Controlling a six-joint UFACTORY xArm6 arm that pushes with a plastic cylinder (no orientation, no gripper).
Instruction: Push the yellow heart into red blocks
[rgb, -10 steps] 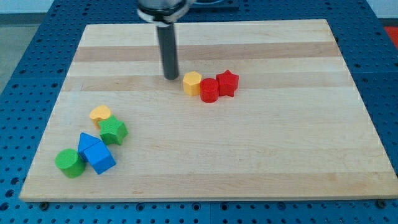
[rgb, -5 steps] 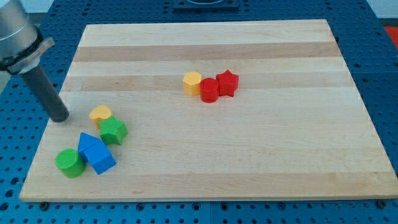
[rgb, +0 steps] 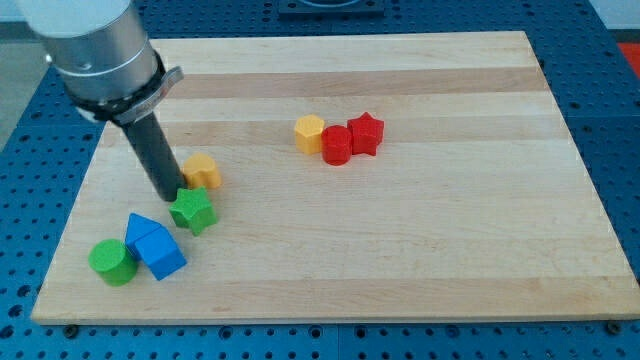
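The yellow heart lies on the wooden board left of the middle. My tip is just to its lower left, close to or touching it, and beside the green star. The red blocks sit near the board's centre: a red cylinder and a red star, touching each other. A yellow hexagon touches the red cylinder's left side.
A blue block and a green cylinder lie at the board's lower left, below the green star. The wooden board rests on a blue perforated table.
My tip swung from near the yellow hexagon to the left edge, then right into the yellow heart. The heart slid right and slightly up; the green star shifted a little right.
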